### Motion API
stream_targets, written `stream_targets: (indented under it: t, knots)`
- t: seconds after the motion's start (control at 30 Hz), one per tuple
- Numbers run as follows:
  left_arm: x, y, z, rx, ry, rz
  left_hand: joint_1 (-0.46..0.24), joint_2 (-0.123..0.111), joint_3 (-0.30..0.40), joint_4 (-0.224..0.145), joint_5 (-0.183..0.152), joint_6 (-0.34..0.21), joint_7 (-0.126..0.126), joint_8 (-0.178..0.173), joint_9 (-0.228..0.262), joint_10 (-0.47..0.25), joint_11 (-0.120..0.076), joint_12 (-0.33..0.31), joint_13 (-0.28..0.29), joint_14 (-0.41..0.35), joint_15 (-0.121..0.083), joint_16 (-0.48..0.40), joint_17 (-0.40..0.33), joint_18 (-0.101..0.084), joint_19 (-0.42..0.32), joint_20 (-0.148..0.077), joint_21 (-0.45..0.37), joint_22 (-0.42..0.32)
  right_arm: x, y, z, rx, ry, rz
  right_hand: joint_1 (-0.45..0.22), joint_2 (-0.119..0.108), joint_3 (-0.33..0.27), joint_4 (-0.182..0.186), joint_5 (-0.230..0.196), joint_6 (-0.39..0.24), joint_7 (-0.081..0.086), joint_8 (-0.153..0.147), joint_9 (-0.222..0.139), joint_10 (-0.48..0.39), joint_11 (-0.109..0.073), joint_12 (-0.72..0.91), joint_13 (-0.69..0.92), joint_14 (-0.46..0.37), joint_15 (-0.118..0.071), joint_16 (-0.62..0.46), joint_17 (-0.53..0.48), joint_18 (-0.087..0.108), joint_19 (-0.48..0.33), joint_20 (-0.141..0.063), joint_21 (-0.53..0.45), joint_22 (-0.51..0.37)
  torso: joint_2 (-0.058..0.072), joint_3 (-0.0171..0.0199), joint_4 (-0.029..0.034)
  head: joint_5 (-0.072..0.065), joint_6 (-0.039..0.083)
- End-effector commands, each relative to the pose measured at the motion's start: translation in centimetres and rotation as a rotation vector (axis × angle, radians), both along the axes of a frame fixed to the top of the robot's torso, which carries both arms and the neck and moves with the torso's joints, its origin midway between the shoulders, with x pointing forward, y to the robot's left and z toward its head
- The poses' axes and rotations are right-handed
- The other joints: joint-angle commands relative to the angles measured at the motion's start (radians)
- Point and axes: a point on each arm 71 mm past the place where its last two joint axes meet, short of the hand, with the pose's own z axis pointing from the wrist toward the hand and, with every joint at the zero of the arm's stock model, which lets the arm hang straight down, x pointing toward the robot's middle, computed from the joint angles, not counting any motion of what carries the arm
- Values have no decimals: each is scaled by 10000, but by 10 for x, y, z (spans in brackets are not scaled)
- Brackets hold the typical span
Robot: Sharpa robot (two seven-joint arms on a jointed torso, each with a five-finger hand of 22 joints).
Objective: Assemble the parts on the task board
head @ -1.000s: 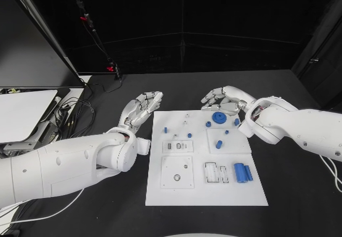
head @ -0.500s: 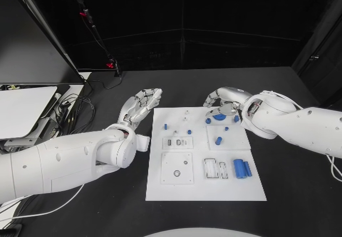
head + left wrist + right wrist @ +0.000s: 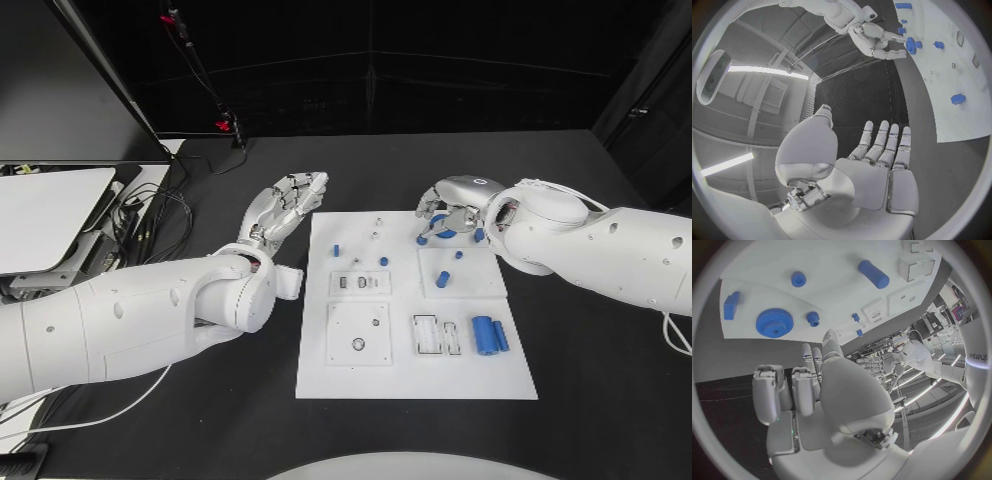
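Left hand (image 3: 286, 207) hovers over the black tabletop (image 3: 173, 420), just off the far left corner of the task board (image 3: 411, 375). Fingers are straight and slightly apart, palm empty; the left wrist view confirms nothing is held (image 3: 879, 165).

Task board lies flat mid-tabletop, between the two hands. Nearest the left hand, on the board's far left portion, are small blue parts: one peg (image 3: 336, 249) just beside the board's left edge and another small blue piece (image 3: 387, 261) a little further toward the right hand. Nearer the robot than these sit a white block with two slots (image 3: 358, 284) and a square white plate with an oval hole (image 3: 358, 334).

Toward the right hand: a short blue cylinder (image 3: 444, 279) lies tilted on a raised white square (image 3: 464, 284). Well behind it, toward the robot, two blue cylinders (image 3: 492, 336) lie side by side, touching or nearly so, next to an open rectangular frame (image 3: 427, 336).

Right hand (image 3: 454, 213) hangs over the board's far right corner, directly above the large blue gear (image 3: 444, 233). Fingers are curled downward around the gear area. Cannot tell whether they touch it. In the right wrist view the gear (image 3: 774, 322) lies flat on the board just beyond the fingertips (image 3: 807, 352), apparently apart from them.
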Motion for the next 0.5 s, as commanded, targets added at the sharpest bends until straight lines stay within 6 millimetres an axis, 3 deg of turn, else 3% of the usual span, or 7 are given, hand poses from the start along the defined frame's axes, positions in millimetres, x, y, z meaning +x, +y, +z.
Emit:
stream_targets:
  t: [0.03,0.33,0.5]
  knots:
    - [-8,1,24,-877,-3302,-227,-3,151,83,-7,34,55,1565,51,-27,66,-17,72,-14,46,-5,49,-15,107,47,16,56,15,2,1,-4,-672,212,-190,40,-21,-14,63,-16,76,28,-42,3,80,11,-34,3,896,82,29,1650,-61,862,58,27,2248,-18,-4,-1,21,-45]
    - [-8,0,24,-888,-3275,-242,-3,151,83,-7,34,55,1565,51,-27,66,-17,72,-14,46,-5,49,-15,107,47,16,56,15,4,10,-9,-964,437,-531,257,128,132,102,-14,313,83,-271,19,266,91,-167,6,899,162,32,1672,-61,862,141,27,2250,-31,4,-7,58,-88]
    - [-9,1,24,-884,-3267,-235,-3,151,83,-7,34,55,1565,51,-27,66,-17,72,-14,46,-5,49,-15,107,47,16,56,15,5,13,-11,-1079,495,-632,493,192,233,56,-14,445,91,-407,18,441,104,-243,1,904,184,35,1696,-64,870,176,33,2268,-56,-13,-15,78,-126]
